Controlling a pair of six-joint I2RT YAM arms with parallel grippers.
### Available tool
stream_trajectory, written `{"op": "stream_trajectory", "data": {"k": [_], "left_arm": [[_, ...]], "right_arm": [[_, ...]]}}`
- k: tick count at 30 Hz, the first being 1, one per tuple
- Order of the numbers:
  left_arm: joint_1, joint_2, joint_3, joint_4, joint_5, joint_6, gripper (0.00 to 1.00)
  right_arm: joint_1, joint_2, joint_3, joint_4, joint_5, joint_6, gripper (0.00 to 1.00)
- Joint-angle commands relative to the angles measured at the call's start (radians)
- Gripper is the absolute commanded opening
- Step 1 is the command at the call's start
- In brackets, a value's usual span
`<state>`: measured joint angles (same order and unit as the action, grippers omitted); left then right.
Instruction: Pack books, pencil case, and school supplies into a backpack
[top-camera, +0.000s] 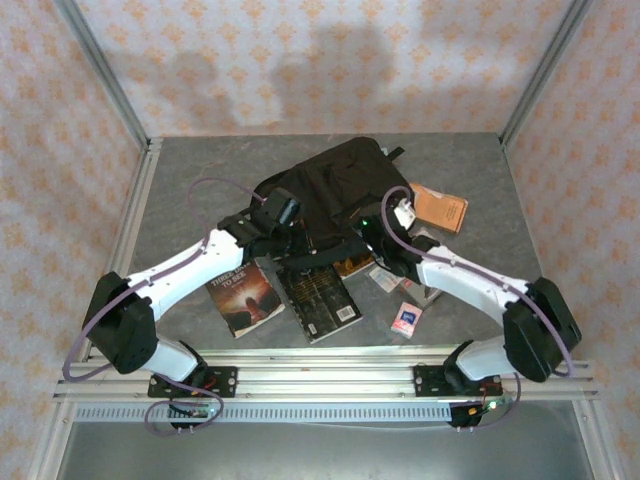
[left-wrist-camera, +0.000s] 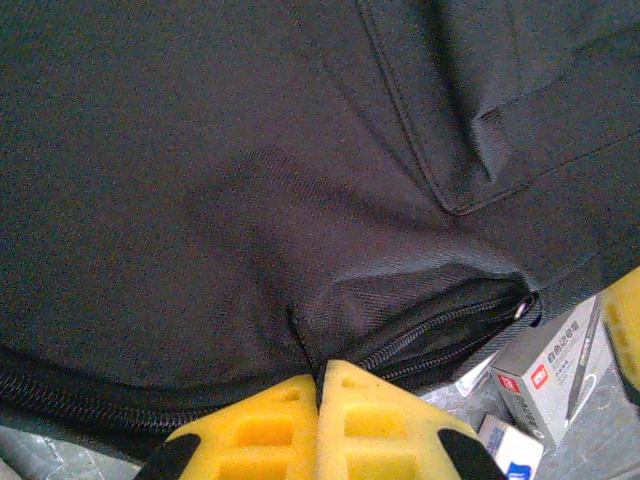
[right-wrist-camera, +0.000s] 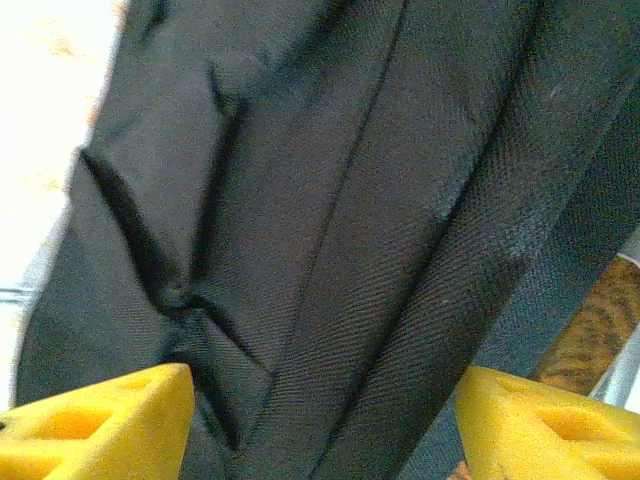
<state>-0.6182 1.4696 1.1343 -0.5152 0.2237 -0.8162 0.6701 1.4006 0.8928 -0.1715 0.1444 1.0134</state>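
Left claw (left-wrist-camera: 320, 370): clamping shut, pinching the backpack (top-camera: 335, 185) fabric by its zip.
Right claw (right-wrist-camera: 322, 380): standing wide open against the backpack's side, gripping nothing.
Backpack: lying on the surface (top-camera: 190, 190) between both arms.
Books (top-camera: 243, 297): lying just in front of it.

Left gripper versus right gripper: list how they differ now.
The left gripper is shut, fingertips meeting; the right gripper stands open, fingers wide apart. The left gripper seems to pinch a pucker of the backpack by the zip; the right gripper holds nothing, fabric just lying between its fingers. From above, the left gripper sits at the backpack's left side, the right gripper at its right. Both have yellow fingers at the backpack.
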Motion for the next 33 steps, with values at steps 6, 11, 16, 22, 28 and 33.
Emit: {"op": "stream_trajectory", "data": {"k": [6,11,16,22,28,33], "left_arm": [[-0.022,0.028,0.075,-0.046,-0.044,0.117,0.0],[-0.022,0.014,0.096,-0.11,-0.152,0.227,0.0],[-0.023,0.042,0.139,-0.186,-0.221,0.304,0.0],[-0.028,0.056,0.154,-0.241,-0.256,0.35,0.0],[-0.036,0.065,0.146,-0.3,-0.285,0.384,0.0],[-0.037,0.022,0.121,-0.316,-0.307,0.389,0.0]], "right_arm": [[-0.015,0.115,0.07,-0.113,-0.089,0.007,0.45],[-0.028,0.118,0.081,-0.125,-0.073,-0.043,0.11],[-0.029,0.151,0.12,-0.172,-0.089,-0.094,0.0],[-0.03,0.165,0.157,-0.242,-0.051,-0.16,0.0],[-0.033,0.17,0.211,-0.327,0.022,-0.239,0.0],[-0.074,0.177,0.237,-0.35,0.018,-0.279,0.0]]}}
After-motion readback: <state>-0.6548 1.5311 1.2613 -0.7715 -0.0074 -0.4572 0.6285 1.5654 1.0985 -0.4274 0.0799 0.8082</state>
